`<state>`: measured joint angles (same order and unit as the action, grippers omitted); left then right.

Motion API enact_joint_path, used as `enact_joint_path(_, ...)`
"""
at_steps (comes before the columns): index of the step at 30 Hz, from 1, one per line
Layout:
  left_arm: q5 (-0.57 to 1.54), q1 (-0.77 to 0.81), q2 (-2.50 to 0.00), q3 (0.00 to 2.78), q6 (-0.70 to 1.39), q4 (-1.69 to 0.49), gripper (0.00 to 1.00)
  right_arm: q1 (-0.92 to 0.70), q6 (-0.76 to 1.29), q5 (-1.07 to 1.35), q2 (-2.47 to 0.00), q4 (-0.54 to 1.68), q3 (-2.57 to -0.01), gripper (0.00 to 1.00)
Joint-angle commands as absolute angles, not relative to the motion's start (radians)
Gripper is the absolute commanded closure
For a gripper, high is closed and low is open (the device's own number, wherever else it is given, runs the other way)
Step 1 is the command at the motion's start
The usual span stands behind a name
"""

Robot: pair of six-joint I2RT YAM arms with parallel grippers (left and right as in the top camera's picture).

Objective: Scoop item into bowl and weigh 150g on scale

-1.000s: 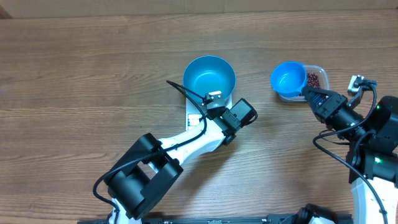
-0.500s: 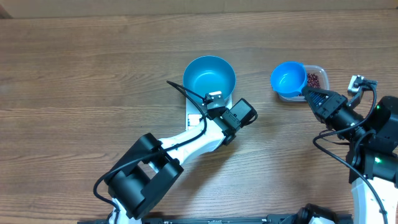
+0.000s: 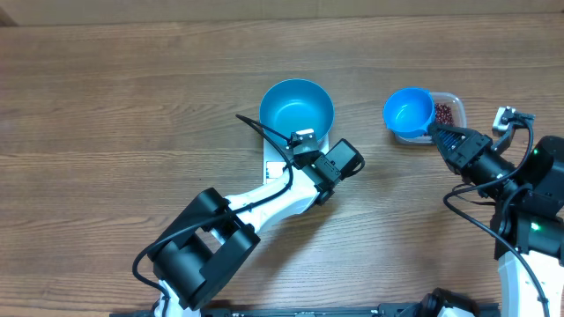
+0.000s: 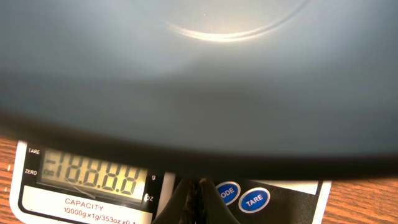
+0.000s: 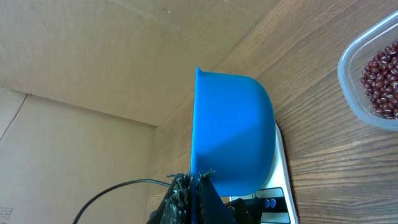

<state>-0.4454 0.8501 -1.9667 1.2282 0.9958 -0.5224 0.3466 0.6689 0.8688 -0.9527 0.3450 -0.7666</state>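
Observation:
The blue bowl (image 3: pixel 297 107) stands on the white scale (image 3: pixel 270 157). In the left wrist view the bowl's inside (image 4: pixel 199 74) fills the top, above the scale's (image 4: pixel 93 205) lit display and two blue buttons. My left gripper (image 3: pixel 293 158) (image 4: pixel 198 190) is shut, its tips on the scale's front strip between display and buttons. My right gripper (image 3: pixel 438 134) (image 5: pixel 197 186) is shut on the handle of a blue scoop (image 3: pixel 407 113) (image 5: pixel 233 130), held level with nothing in it. The beans (image 3: pixel 443 113) (image 5: pixel 379 74) lie in a clear tub just right of the scoop.
The clear tub (image 3: pixel 451 97) sits near the table's right side, partly under the scoop. A black cable (image 3: pixel 264 128) loops beside the bowl. Both arms reach in from the near edge over the wooden table (image 3: pixel 132 106).

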Motion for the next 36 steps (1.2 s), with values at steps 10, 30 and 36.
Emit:
enact_joint_path(10, -0.388, 0.861, -1.864, 1.281, 0.894, -0.595, 0.96, 0.349, 0.681, 0.885, -0.944, 0.344, -0.78, 0.96)
enact_joint_path(30, -0.247, 0.831, -1.405, 1.281, 0.672, -0.642, 0.96, 0.349, 0.698, 0.873, -0.945, 0.309, -0.78, 0.96)
enact_joint_path(36, -0.177, 0.76, -1.382, 1.281, 0.672, -0.748, 0.95, 0.349, 0.678, 0.833, -0.945, 0.325, -0.786, 0.96)
